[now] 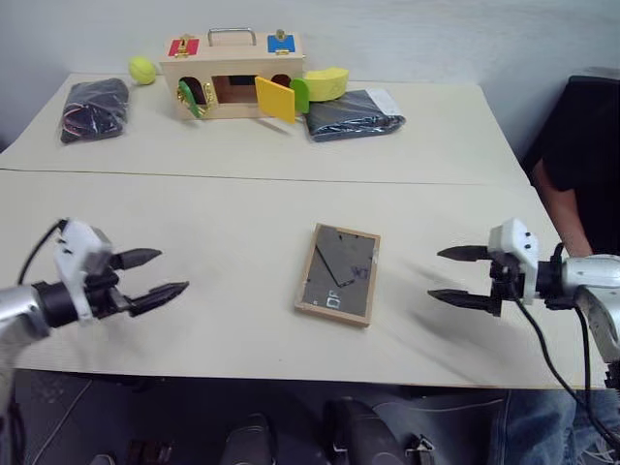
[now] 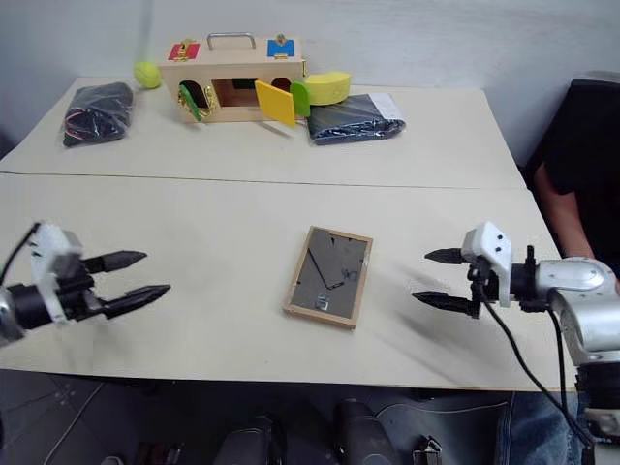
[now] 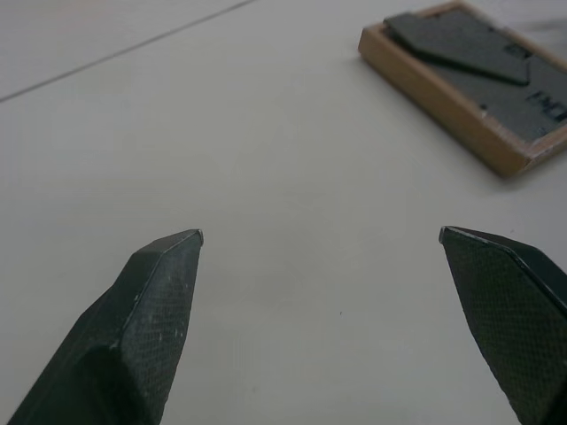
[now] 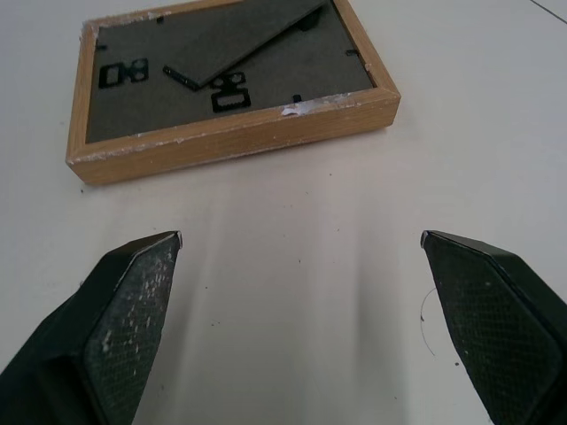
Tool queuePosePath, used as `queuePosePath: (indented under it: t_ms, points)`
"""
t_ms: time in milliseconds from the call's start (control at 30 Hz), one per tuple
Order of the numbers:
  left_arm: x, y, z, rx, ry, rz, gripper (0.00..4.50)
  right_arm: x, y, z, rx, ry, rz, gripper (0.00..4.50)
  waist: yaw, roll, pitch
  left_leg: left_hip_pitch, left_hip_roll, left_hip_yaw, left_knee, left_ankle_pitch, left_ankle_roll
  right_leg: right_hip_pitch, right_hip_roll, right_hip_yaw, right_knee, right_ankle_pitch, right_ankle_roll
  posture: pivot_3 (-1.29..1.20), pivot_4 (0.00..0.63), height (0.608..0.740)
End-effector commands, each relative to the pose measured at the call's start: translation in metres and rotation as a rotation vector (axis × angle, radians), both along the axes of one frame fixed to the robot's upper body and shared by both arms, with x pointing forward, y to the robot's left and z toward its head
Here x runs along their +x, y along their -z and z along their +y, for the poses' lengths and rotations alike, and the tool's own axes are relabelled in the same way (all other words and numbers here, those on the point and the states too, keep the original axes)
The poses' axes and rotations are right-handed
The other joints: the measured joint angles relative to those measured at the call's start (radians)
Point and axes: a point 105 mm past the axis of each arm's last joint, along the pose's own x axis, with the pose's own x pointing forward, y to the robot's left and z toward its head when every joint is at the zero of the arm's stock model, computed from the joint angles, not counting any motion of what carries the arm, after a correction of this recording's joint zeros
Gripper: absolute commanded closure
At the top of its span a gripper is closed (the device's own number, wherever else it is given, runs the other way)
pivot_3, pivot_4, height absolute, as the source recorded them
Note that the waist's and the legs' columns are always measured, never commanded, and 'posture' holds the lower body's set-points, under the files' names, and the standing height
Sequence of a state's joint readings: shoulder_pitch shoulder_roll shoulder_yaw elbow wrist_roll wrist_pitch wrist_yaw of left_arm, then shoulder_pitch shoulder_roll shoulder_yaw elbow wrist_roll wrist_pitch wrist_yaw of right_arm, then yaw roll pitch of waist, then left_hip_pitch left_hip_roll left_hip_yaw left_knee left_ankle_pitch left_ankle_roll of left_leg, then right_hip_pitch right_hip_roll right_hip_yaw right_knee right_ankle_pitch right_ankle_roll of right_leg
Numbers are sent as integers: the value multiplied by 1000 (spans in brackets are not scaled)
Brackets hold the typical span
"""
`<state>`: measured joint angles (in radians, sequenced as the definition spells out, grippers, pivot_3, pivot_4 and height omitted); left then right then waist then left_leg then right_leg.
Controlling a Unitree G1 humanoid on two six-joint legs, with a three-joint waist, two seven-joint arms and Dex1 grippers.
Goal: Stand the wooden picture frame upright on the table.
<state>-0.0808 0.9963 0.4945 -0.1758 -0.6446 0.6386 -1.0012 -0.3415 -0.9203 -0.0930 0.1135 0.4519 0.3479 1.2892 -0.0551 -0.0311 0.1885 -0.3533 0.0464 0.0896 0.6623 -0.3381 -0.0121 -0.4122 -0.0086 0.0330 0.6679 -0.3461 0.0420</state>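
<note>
The wooden picture frame [image 1: 338, 273] lies flat on the table [image 1: 223, 223], face down, its dark grey back panel and folded stand up. It sits near the front edge, between my two grippers. My left gripper [image 1: 163, 274] hovers open to the frame's left, pointing toward it, well apart from it. My right gripper [image 1: 448, 275] hovers open to the frame's right, also pointing at it, with a gap between. In the right wrist view the frame [image 4: 221, 80] lies just beyond the open fingertips [image 4: 137, 283]; in the left wrist view the frame's corner [image 3: 478, 97] lies farther off.
At the back stands a wooden box [image 1: 234, 76] with coloured doors and a handle. Beside it lie a yellow-green ball [image 1: 141, 69], a dark bag [image 1: 95, 108], a yellow sponge [image 1: 327, 83] and a dark flat package [image 1: 353, 114]. A person in black [image 1: 581, 165] sits at the right.
</note>
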Motion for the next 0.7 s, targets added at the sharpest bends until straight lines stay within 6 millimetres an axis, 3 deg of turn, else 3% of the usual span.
queuePosePath:
  t_ms: [33, 200, 367, 400, 500, 600, 700]
  points:
    - [-1, -3, -4, 5, 58, 2, 0, 0, -9, -2, 20, 9, -36, 34, 0, 1, 0, 0, 0, 0, 0, 0, 0, 0, 0, 0, 0, 0, 0, 0, 150, 740]
    - [7, 4, -9, 5, 50, 34, 0, -1, -5, 1, 9, 8, -43, 34, -2, 2, 1, -2, 1, 1, 0, 0, -2, -2, 0, 0, -3, 0, 0, 0, 150, 740]
    - [15, 28, -32, 120, 158, 47, 0, 10, -2, 10, -32, -2, -96, 34, -1, 2, 1, -2, 0, 1, 0, 0, -2, -2, 0, 0, -3, 0, 0, 0, 150, 740]
    - [19, 34, -39, 150, 187, 41, 0, 13, 0, 13, -44, -10, -104, 208, 0, 2, 1, -2, 0, 1, 0, 0, -2, -1, 0, 0, -2, 0, 0, 0, 150, 740]
    - [32, 44, -61, 192, 260, 21, 561, 23, 4, 22, -80, -42, -112, 953, 1, 2, 1, -1, 0, 1, 2, 1, -2, -1, 0, 1, 0, 0, 1, 0, 150, 740]
    - [38, 49, -73, 212, 303, 16, 1396, 28, 7, 25, -109, -62, -113, 1881, 1, 2, 1, -2, 0, 2, 3, 1, -2, -2, 1, 1, 2, 0, 1, 0, 150, 740]
    - [54, 63, -108, 230, 383, 12, 2309, 42, 14, 39, -182, -106, -139, 2876, 2, 2, 1, -3, 0, 2, 3, 1, -3, -4, 1, 1, 3, 0, 1, 0, 150, 740]
